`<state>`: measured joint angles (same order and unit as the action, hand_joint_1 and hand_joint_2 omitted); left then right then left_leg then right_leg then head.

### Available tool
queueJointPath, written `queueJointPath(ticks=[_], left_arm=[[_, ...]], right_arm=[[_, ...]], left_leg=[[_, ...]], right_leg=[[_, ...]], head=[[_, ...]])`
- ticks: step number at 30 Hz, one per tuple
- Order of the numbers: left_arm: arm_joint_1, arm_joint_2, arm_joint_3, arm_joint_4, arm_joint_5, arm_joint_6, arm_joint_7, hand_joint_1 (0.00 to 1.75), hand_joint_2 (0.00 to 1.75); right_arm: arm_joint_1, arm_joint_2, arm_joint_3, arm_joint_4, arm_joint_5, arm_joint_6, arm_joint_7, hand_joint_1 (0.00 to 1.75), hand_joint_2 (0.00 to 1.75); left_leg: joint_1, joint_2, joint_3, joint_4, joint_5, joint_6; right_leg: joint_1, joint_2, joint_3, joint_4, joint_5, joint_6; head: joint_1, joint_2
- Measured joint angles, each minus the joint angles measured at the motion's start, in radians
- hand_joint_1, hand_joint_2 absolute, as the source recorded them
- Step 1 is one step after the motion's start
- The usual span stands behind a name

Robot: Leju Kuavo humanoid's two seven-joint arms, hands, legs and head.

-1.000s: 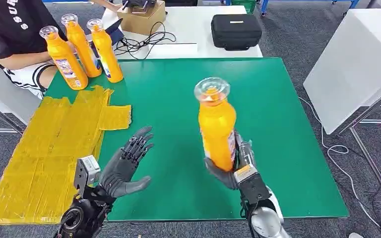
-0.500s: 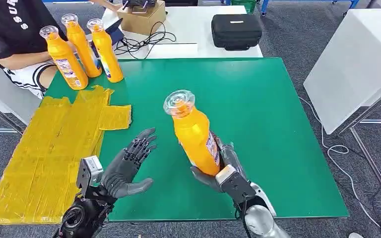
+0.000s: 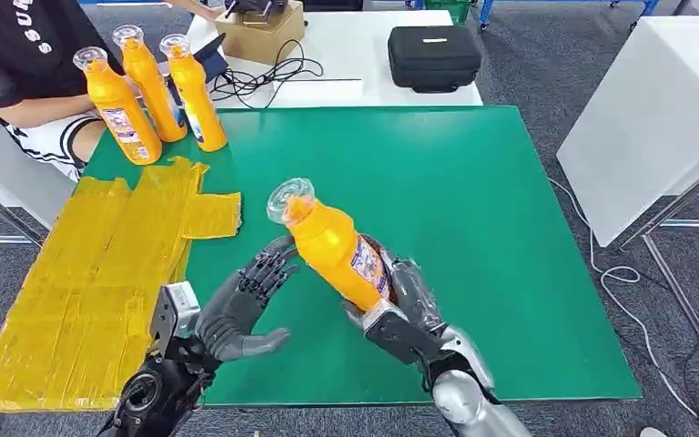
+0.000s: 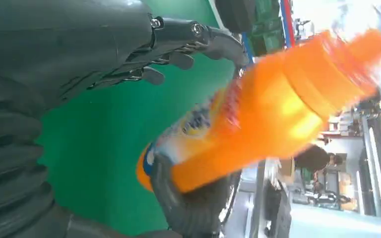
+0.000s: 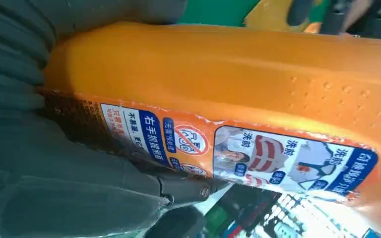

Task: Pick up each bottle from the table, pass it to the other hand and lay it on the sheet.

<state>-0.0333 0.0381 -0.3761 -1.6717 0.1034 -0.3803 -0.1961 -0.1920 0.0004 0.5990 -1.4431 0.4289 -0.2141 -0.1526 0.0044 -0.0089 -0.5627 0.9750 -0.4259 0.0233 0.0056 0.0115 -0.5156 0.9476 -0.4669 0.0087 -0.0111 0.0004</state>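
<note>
My right hand (image 3: 399,314) grips an orange bottle (image 3: 332,246) by its lower body above the green table (image 3: 473,200). The bottle leans over to the left, its clear cap toward my left hand (image 3: 237,305). That hand is open, fingers spread, palm facing the bottle, a little apart from it. The left wrist view has the orange bottle (image 4: 258,124) just beyond the open fingers (image 4: 178,44). The bottle's label (image 5: 238,148) sits close up in the right wrist view. A yellow sheet (image 3: 91,273) lies on the table's left side. Three more orange bottles (image 3: 150,91) stand upright at the far left corner.
A person in a black shirt (image 3: 18,64) sits at the far left behind the standing bottles. A white table behind holds a black case (image 3: 432,56), a cardboard box (image 3: 268,32) and cables. A white panel (image 3: 646,118) stands to the right.
My right hand has carried the bottle left and lower and tipped it from upright to leaning toward my left hand. The left hand has edged slightly to the right, still open.
</note>
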Motion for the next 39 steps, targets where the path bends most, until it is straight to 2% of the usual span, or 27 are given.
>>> queueJointPath(ticks=[8,27,36,39], left_arm=[[-0.029,-0.004,-0.016,0.02,0.031,-0.004,0.034,0.0,1.75],[-0.052,-0.013,0.019,0.05,0.034,-0.002,0.048,0.0,1.75],[-0.067,-0.018,0.028,0.083,0.038,0.0,0.04,0.0,1.75],[-0.069,-0.018,0.031,0.089,0.04,0.0,0.037,0.0,1.75]], right_arm=[[-0.051,0.035,0.053,0.086,0.137,-0.043,0.039,1.75,1.75],[-0.149,0.105,0.12,0.213,0.2,-0.06,0.039,1.75,1.75],[-0.182,0.142,0.182,0.267,0.028,0.137,-0.017,1.75,1.75],[-0.187,0.15,0.185,0.277,0.007,0.149,-0.018,1.75,1.75]], left_leg=[[0.0,0.0,0.0,0.0,0.0,0.0],[0.0,0.0,0.0,0.0,0.0,0.0],[0.0,0.0,-0.001,0.0,0.0,0.0],[0.0,0.0,-0.001,0.0,0.0,0.0]], right_leg=[[0.0,0.0,0.0,0.0,0.0,0.0],[0.0,0.0,-0.001,0.0,0.0,0.0],[0.0,0.0,-0.001,0.0,0.0,0.0],[0.0,0.0,-0.001,0.0,0.0,0.0]], head=[[0.0,0.0],[0.0,0.0],[0.0,0.0],[0.001,0.0]])
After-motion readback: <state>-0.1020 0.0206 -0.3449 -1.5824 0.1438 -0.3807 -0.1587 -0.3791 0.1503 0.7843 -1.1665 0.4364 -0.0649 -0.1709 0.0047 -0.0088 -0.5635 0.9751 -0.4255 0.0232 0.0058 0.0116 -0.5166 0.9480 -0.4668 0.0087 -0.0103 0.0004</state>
